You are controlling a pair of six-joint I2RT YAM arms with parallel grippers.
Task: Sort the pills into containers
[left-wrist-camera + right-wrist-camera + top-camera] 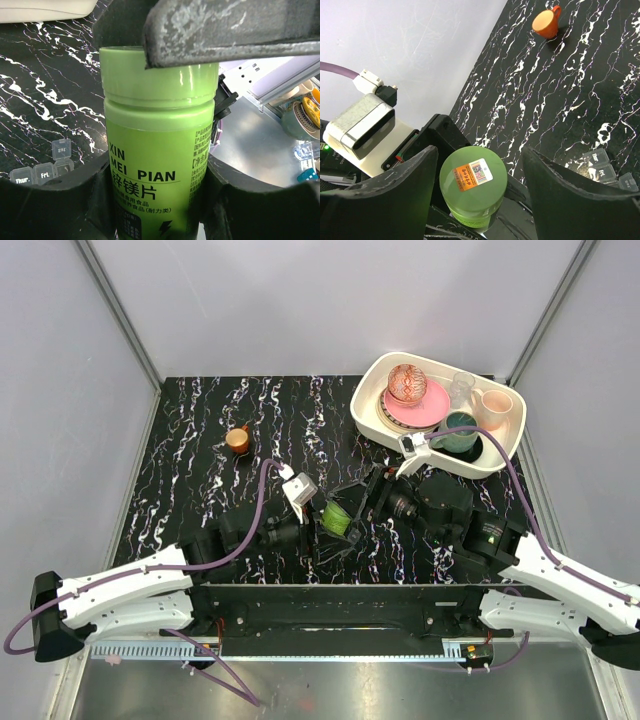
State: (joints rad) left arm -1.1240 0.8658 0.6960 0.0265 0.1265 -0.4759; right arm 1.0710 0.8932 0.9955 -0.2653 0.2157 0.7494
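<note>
My left gripper is shut on a green pill bottle and holds it by the body, with its cap on. My right gripper is open; its jaws stand either side of the bottle's green cap without clearly touching it. One right finger crosses above the cap in the left wrist view. The pill box, a short strip of small square compartments with day labels, lies on the black marbled table beside the bottle; it also shows in the right wrist view. No loose pills show.
A small orange cup stands at the table's far left middle, also in the right wrist view. A white basin with plates, cups and a bowl sits at the back right, close behind the right arm.
</note>
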